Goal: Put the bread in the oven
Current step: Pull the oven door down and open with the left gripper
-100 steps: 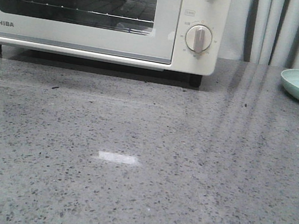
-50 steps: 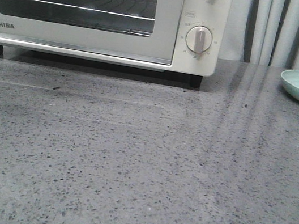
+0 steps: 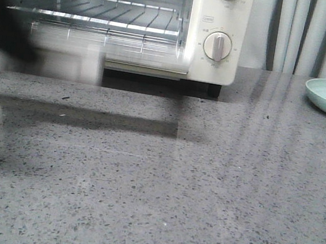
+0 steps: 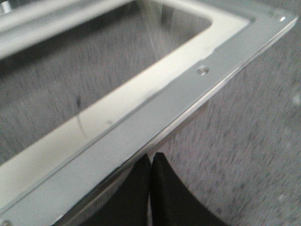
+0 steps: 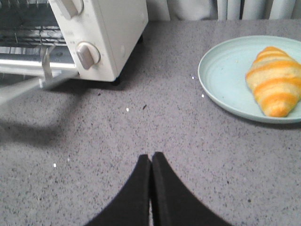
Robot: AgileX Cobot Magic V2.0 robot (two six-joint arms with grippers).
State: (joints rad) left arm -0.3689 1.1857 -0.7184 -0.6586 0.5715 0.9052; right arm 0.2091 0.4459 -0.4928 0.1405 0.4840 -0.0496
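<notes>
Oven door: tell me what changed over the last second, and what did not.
The oven door, upright and shut a second ago, has swung down and open, baring the wire rack. The left gripper sits shut beside the door's edge. The bread stays on its plate, and the right gripper hangs shut over the counter.

Both black two-finger grippers — left gripper (image 4: 150, 162) and right gripper (image 5: 151, 162) — have fingertips pressed together, holding nothing.
</notes>
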